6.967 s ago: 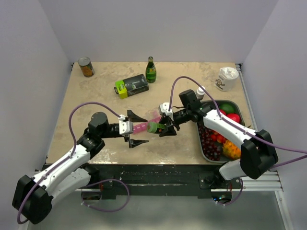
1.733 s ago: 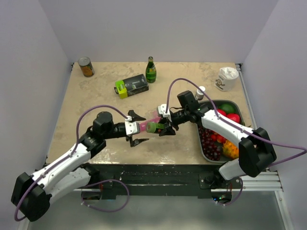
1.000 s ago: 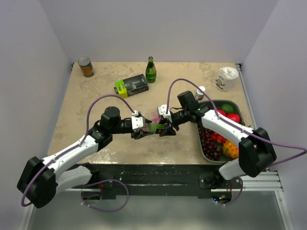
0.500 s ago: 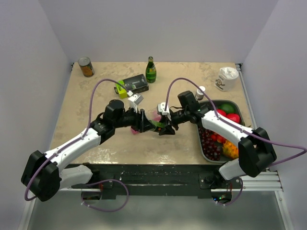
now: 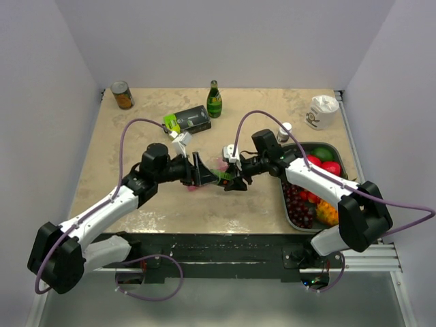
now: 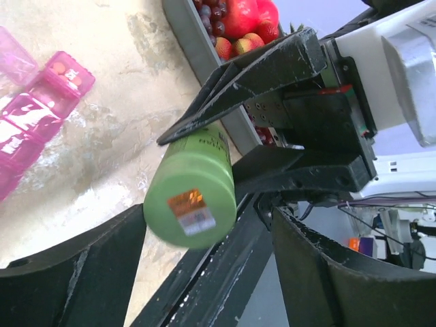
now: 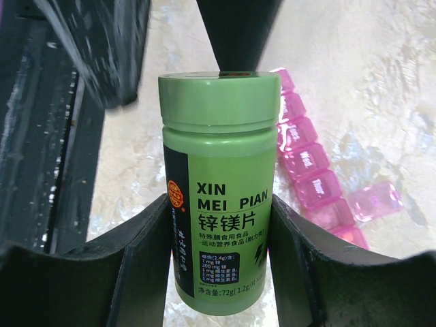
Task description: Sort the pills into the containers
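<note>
My right gripper [image 5: 230,180] is shut on a green pill bottle [image 5: 220,178] and holds it level above the table. In the right wrist view the bottle [image 7: 219,191], cap on, stands between the pads [image 7: 139,252]. My left gripper [image 5: 203,173] is open, its jaws on either side of the bottle's cap end [image 6: 191,204], with a gap on one side. The pink pill-organiser strip [image 5: 216,162] lies on the table under the bottle, some lids open; it also shows in the left wrist view [image 6: 37,102] and the right wrist view [image 7: 306,163].
A grey fruit tray [image 5: 284,194] stands at the right, and its rim also shows in the left wrist view [image 6: 197,48]. A black-and-lime box [image 5: 187,121], a green glass bottle [image 5: 214,99], a can [image 5: 122,95], a small white bottle [image 5: 284,131] and a white cup [image 5: 321,111] stand behind.
My left arm has stayed close to the bottle, turned its wrist, and its open jaws now bracket the cap end. The right gripper with the bottle has barely moved.
</note>
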Motion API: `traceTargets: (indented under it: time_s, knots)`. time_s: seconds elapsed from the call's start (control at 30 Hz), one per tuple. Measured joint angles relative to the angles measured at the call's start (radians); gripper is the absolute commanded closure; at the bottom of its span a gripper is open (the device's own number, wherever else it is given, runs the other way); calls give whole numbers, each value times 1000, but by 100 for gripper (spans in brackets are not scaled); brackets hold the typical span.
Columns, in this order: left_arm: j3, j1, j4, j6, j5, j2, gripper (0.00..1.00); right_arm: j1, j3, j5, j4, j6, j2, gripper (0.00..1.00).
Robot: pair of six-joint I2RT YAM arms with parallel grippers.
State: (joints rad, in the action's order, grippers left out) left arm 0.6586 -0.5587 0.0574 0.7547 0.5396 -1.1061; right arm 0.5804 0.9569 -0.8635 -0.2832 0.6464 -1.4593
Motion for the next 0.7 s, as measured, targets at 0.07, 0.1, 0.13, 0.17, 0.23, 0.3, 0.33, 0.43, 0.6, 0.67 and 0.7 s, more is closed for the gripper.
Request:
traceTargets:
  time_s: [0.07,0.1,0.13,0.17,0.23,0.3,0.33,0.43,0.6,0.67,0.7]
  knots:
    - [-1,35,-18,-15,34,15,22,-2,0,12,13,-1,0,100]
    - [-2,53,-29,-22,49,23,22,-5,0,18,14,-1,0,100]
    - [-2,69,-42,-34,62,30,21,-7,0,21,16,-1,0,100]
    - [-2,82,-61,-48,72,38,21,-10,0,24,16,-1,0,100]
    - [-2,100,-99,-81,86,51,21,-14,0,34,18,-1,0,100]
    - [-2,106,-135,-126,103,58,21,-18,0,36,19,-1,0,100]
    - [-2,107,-154,-152,110,60,20,-18,0,36,19,-1,0,100]
    - [8,107,-203,-261,122,68,10,-19,0,35,19,0,0,100]
    - [-29,107,-117,-535,153,187,1,-19,0,24,9,14,0,100]
    - [-90,107,-5,-645,162,282,1,-19,0,8,-2,29,0,100]
    - [-127,107,59,-700,167,326,1,-20,0,0,-7,38,0,100]
